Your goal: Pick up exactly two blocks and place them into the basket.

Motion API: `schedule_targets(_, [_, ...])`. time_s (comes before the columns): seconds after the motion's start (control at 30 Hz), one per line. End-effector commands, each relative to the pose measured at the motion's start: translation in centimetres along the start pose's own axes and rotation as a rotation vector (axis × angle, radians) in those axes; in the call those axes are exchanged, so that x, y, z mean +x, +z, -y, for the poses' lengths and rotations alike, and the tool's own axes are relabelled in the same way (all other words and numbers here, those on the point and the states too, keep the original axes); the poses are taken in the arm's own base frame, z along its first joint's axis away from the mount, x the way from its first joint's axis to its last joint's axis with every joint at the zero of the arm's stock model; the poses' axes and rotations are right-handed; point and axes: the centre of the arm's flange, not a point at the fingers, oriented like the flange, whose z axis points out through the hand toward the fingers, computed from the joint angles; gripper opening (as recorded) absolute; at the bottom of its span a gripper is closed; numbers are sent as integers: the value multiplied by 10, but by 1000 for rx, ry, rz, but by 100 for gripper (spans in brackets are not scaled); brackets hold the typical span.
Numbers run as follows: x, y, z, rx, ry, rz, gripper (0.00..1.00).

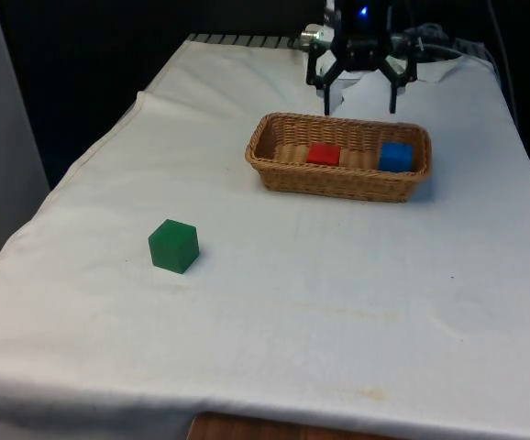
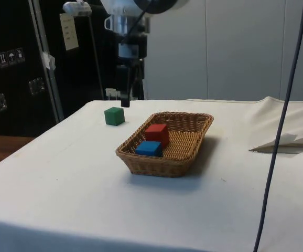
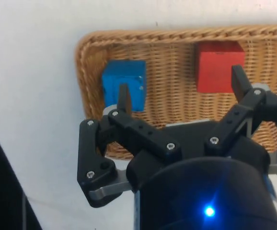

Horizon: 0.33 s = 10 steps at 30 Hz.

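Note:
A woven basket (image 1: 338, 181) (image 2: 164, 163) (image 3: 90, 48) sits toward the far side of the table. Inside it lie a red block (image 1: 323, 154) (image 2: 157, 133) (image 3: 218, 64) and a blue block (image 1: 395, 156) (image 2: 148, 148) (image 3: 125, 83), side by side and apart. A green block (image 1: 173, 246) (image 2: 114, 116) rests alone on the cloth, well away from the basket toward the front view's left. My gripper (image 1: 359, 103) (image 3: 180, 93) hangs open above the basket's near rim, with nothing between its fingers (image 2: 125, 100).
A folded ridge of white cloth (image 2: 285, 143) lies beyond the basket near the robot's base. Bare cloth (image 1: 338, 302) stretches around the green block and in front of the basket.

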Motion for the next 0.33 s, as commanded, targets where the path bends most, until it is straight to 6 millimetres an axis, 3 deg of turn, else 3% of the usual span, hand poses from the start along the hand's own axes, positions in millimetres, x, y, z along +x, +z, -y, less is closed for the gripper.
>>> schedule_targets(0.0, [3,-3,3,-3,-1,1,100])
schedule_targets(0.3, [14,-15,21,11,-24,-13,100])
